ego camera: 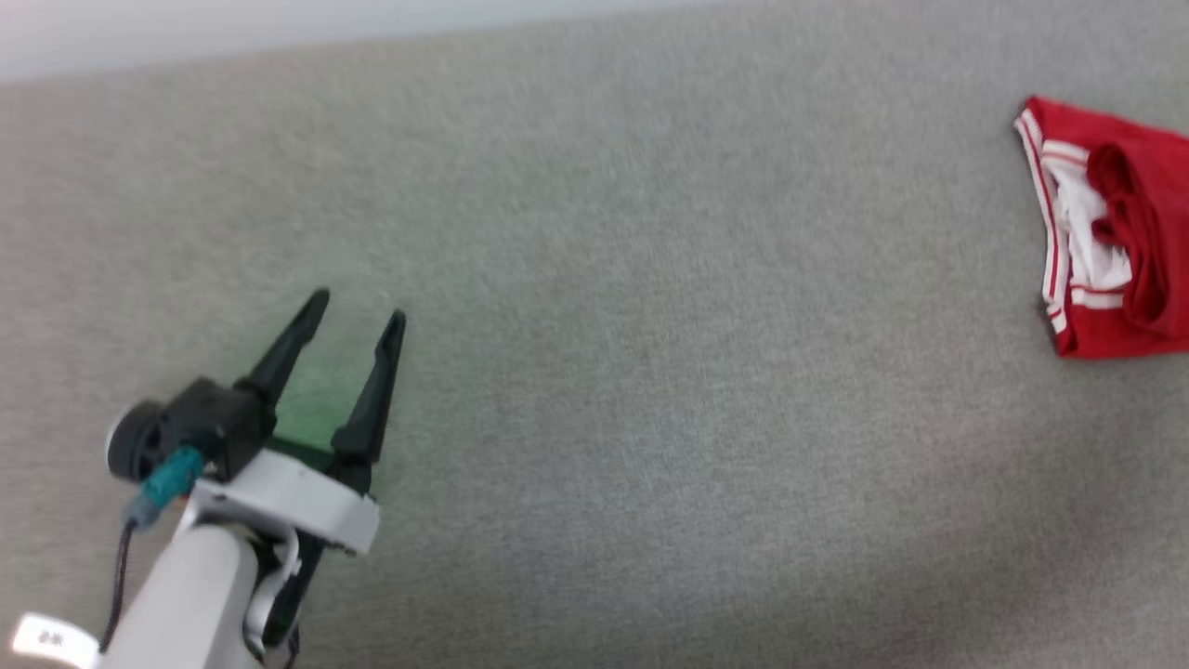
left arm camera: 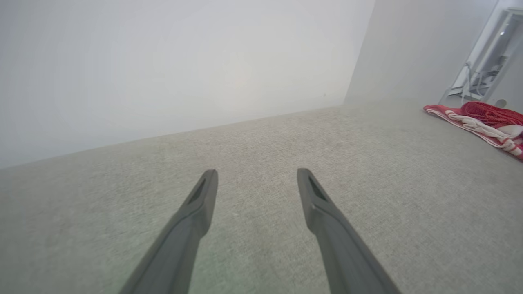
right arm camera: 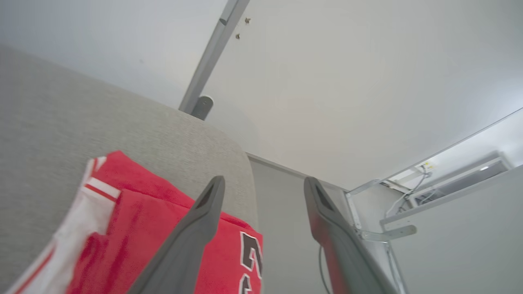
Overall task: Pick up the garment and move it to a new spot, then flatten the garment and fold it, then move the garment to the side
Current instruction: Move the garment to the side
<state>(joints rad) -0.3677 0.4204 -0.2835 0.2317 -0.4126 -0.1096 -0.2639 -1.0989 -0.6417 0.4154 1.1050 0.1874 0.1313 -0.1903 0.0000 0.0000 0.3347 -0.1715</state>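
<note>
I see the left hand (ego camera: 358,308) spread wide over the bare grey counter (ego camera: 650,372), holding nothing. The garment (ego camera: 1133,279) lies folded at the right side, well apart from this hand, near the counter's rounded corner. In the right wrist view the right hand (right arm camera: 264,179) is also spread and empty above the garment's red cloth. The black lettering (right arm camera: 249,261) with white outline is cut off, so I cannot read it. The white label (ego camera: 46,639) on the left forearm is too blurred.

Left jaws spread above grey surface (left arm camera: 265,139), garment (left arm camera: 484,116) (folded) well apart
</note>
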